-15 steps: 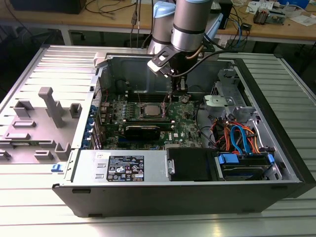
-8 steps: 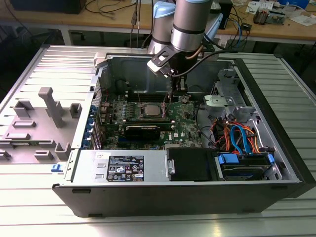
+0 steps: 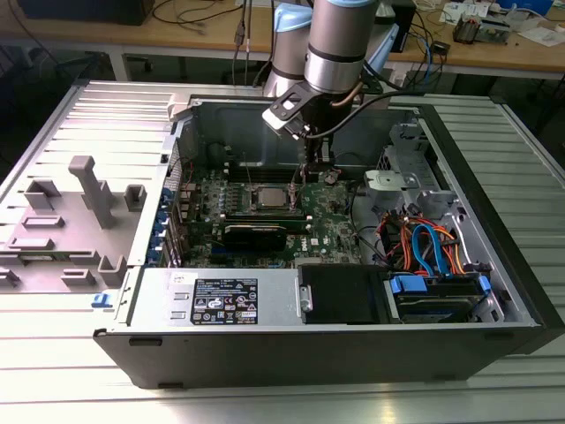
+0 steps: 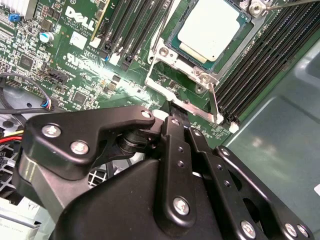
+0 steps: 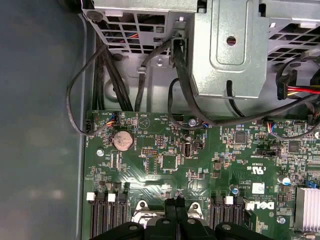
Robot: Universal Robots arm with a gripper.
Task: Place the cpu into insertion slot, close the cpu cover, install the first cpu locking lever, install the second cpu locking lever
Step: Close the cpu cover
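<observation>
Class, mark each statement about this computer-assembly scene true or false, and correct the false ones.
1. The cpu lies in the insertion slot. True.
2. The gripper hangs far from the cpu. False: it is down at the insertion slot's edge, close beside the cpu.
3. The motherboard is red. False: it is green.
4. A coin battery sits on the motherboard. True.

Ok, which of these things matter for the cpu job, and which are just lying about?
Job: silvery-grey square cpu; thin silvery metal cpu cover frame around it; thin silvery locking lever; black gripper.
Lying about: round silver coin battery; long black memory slots; blue and orange cables.
</observation>
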